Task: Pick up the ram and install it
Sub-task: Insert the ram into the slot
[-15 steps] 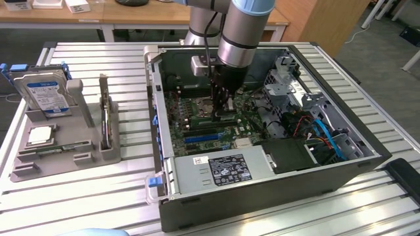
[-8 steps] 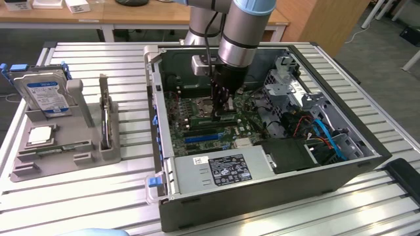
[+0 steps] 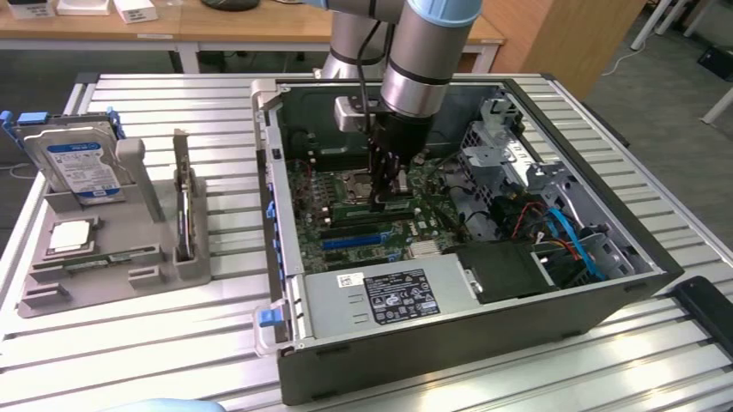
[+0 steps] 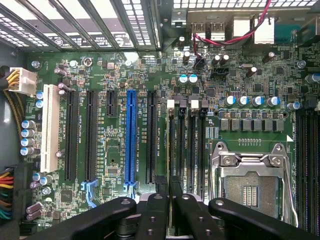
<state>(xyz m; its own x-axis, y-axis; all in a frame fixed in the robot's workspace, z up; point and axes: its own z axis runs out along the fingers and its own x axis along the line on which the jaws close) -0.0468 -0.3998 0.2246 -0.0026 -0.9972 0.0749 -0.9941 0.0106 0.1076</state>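
Green and narrow, the ram (image 3: pixel 109 257) is held on edge in the gripper (pick-up already done), which hangs fingers-together over the motherboard slots (image 4: pixel 187 140); grasping called for parted fingers and a square pinch on thin edges.

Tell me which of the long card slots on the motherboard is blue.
The blue slot, flanked by black slots; it is the only blue one. The end slot beside the yellow-wired connector is white.
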